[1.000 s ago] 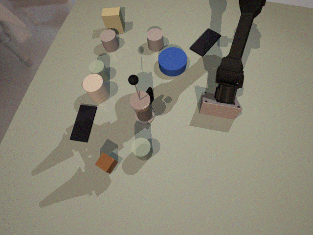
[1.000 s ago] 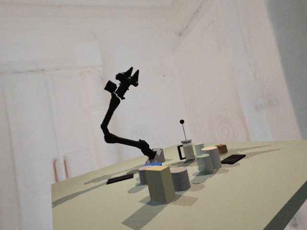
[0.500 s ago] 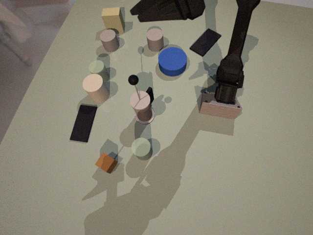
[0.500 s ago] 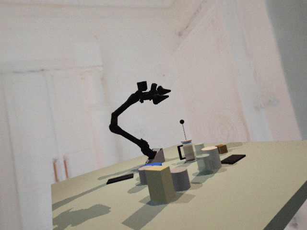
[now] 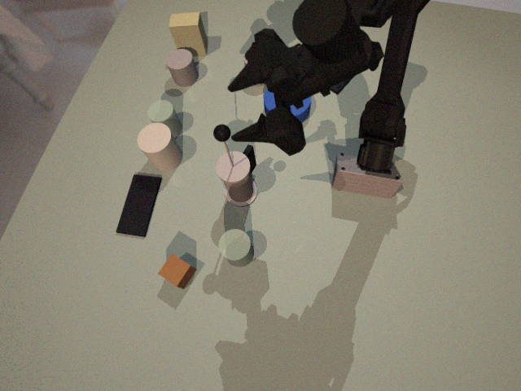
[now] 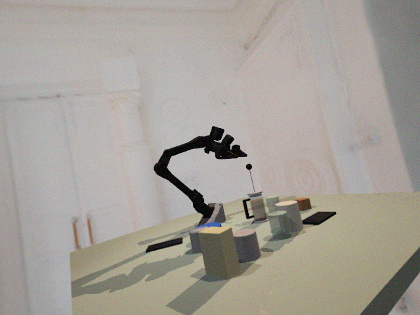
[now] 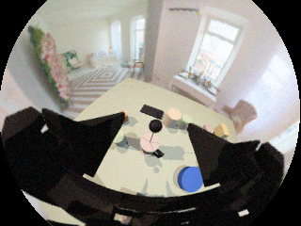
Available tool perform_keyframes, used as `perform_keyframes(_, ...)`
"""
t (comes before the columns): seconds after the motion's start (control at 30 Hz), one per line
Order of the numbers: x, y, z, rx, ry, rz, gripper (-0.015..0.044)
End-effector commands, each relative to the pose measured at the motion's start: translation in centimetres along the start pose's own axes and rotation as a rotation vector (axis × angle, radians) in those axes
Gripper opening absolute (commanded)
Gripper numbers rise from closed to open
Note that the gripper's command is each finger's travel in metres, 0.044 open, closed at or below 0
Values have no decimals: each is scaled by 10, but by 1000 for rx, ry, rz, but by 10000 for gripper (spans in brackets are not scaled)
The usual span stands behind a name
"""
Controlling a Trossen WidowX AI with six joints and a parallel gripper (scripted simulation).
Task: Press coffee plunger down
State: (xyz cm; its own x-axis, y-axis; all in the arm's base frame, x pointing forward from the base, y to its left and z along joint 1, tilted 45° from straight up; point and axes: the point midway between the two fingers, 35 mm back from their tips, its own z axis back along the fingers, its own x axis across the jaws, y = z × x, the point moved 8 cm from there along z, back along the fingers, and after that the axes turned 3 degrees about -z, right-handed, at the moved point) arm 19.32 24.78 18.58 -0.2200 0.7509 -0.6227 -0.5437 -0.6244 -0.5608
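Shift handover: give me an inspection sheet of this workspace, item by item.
Surface: pale green table, heavily shadowed.
Job's things: coffee press upright; plunger knob fully raised, untouched.
Clutter: pink cylinders, green cylinders, yellow box, orange block, blue disc, dark slab ringing the press.
Grippers: claw open, empty, above and short of the knob.
Cables: nothing seen.
Surroundings: white walls; window in the wrist view.

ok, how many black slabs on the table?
2. One slab left of the press in the top view; the other in the exterior view, under the arm from above.
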Motion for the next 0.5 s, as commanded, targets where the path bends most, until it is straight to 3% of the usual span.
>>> perform_keyframes(0.0,-4,29,-14,8,16,13,440)
perform_keyframes(0.47,-4,30,-26,9,16,11,440)
